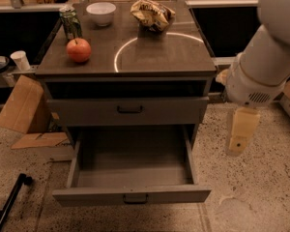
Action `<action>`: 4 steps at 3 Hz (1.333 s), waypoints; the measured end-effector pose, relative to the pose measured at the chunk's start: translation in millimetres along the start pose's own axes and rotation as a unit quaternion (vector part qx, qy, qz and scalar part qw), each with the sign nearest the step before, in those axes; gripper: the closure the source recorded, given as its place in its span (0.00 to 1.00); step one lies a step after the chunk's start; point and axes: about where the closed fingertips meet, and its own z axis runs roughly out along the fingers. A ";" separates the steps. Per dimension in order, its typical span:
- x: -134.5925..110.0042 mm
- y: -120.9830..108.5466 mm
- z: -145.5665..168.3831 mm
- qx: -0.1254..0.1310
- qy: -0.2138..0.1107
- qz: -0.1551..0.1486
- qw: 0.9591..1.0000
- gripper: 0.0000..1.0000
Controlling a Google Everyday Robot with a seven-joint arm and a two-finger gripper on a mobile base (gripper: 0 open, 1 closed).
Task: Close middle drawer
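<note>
The hand (238,141) is seen hanging in mid-air, nothing held or touched; open or closed can't be told. Left of it, the middle drawer (131,195) is pulled out.

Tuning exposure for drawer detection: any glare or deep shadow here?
Camera view: dim, warm light; ring-shaped glare on the cabinet top; the open middle drawer is shadowed at its back, front lit; the hand, hanging beside the cabinet, is brightly lit.
</note>
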 end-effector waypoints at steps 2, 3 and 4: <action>25.1 22.4 132.6 -0.050 0.025 -0.061 0.997 0.00; 33.8 39.8 206.5 -0.078 0.003 -0.065 0.995 0.00; 34.9 49.1 252.5 -0.099 -0.020 -0.057 0.993 0.00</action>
